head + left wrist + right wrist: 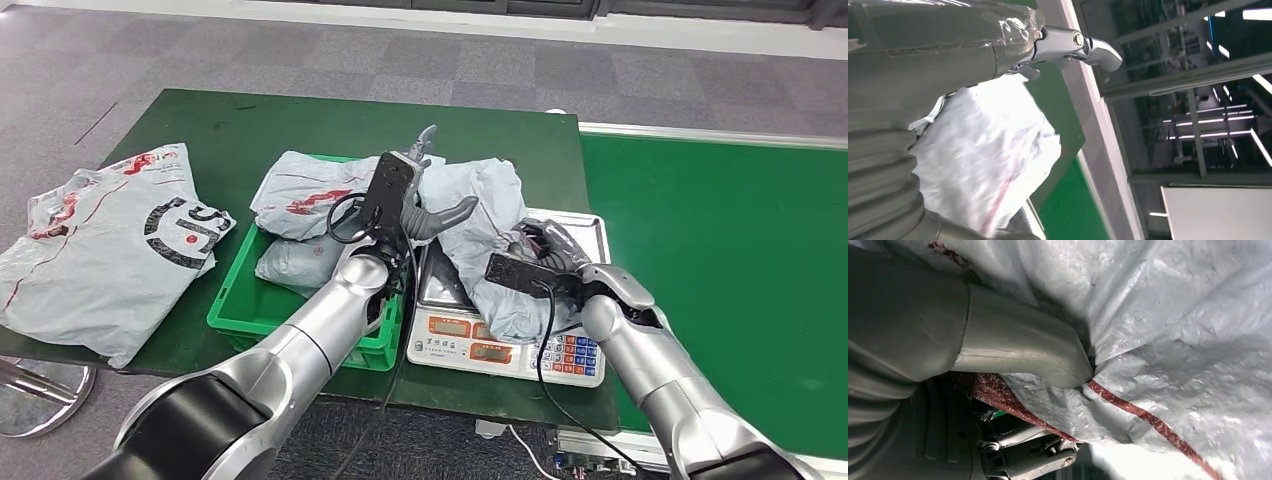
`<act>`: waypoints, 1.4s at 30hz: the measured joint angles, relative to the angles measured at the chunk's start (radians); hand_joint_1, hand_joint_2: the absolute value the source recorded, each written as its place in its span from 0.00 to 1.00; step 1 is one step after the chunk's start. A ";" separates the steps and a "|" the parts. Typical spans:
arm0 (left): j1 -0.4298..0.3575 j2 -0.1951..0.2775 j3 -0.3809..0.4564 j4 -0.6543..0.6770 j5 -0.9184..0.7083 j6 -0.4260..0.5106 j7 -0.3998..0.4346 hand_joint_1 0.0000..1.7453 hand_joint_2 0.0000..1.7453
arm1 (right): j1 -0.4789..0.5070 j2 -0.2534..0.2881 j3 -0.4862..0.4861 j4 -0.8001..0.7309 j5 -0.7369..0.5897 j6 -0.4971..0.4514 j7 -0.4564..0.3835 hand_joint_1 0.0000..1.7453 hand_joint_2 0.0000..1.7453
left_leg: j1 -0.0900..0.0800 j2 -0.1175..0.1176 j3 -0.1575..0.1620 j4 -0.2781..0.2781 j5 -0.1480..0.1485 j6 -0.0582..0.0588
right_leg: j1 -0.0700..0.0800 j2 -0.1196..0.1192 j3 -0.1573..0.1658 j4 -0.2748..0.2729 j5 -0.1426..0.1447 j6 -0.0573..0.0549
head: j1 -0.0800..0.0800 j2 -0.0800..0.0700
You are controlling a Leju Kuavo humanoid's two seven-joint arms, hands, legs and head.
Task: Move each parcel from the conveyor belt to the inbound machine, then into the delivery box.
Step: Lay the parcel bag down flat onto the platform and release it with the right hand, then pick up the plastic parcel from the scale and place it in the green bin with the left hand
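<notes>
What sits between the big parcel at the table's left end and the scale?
In the head view, a green crate holding two grey parcels lies between the big parcel and the scale; the left hand hovers there.

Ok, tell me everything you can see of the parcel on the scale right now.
The parcel on the scale is a grey, crumpled plastic mailer bag with a dark red stripe. It lies bunched across the platform of the scale, its far end reaching over the table toward the green crate. The right hand grips it, thumb pressed into a fold. The left hand hovers beside it, fingers spread.
</notes>
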 joint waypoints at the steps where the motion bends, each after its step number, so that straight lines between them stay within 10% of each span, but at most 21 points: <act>1: 0.000 0.000 0.001 -0.001 0.001 0.001 0.000 0.00 1.00 | -0.010 0.003 0.012 0.015 0.001 0.030 0.002 0.19 1.00 | 0.000 0.000 0.000 0.000 0.000 0.000 | 0.000 0.000 0.000 0.000 0.000 0.000 | 0.000 0.000; 2: 0.000 0.000 0.002 -0.001 0.002 0.001 0.000 0.00 1.00 | -0.021 0.007 0.025 0.032 0.003 0.053 0.004 0.00 1.00 | 0.000 0.000 0.000 0.000 0.000 0.000 | 0.000 0.000 0.000 0.000 0.000 0.000 | 0.000 0.000; 6: 0.000 0.000 0.002 -0.002 -0.021 0.000 0.016 0.00 1.00 | -0.048 0.030 0.069 0.088 0.016 0.032 0.031 0.00 1.00 | 0.000 0.000 0.001 0.000 0.000 0.000 | 0.000 0.000 0.000 0.000 0.000 0.000 | 0.000 0.000; 14: 0.000 0.000 -0.012 -0.011 -0.067 -0.022 0.066 0.00 1.00 | 0.024 0.082 -0.055 -0.033 -0.136 -0.411 -0.062 0.00 1.00 | 0.000 0.000 0.001 0.000 0.000 0.000 | 0.000 0.000 0.000 0.000 0.000 0.000 | 0.000 0.000; 26: -0.003 -0.002 -0.115 -0.009 -0.233 -0.024 0.105 0.00 1.00 | 0.106 0.078 -0.301 -0.248 -0.328 -0.463 -0.206 0.00 1.00 | -0.001 0.001 0.001 0.001 0.000 0.000 | 0.000 0.001 -0.001 0.000 0.000 0.000 | 0.000 0.000; 42: -0.018 -0.002 -0.299 0.042 -0.439 -0.146 0.213 0.00 1.00 | 0.110 -0.017 -0.349 -0.247 -0.453 -0.416 -0.229 0.00 1.00 | -0.001 0.003 0.001 0.001 -0.001 0.000 | -0.001 0.003 -0.001 0.000 0.001 0.000 | 0.000 0.000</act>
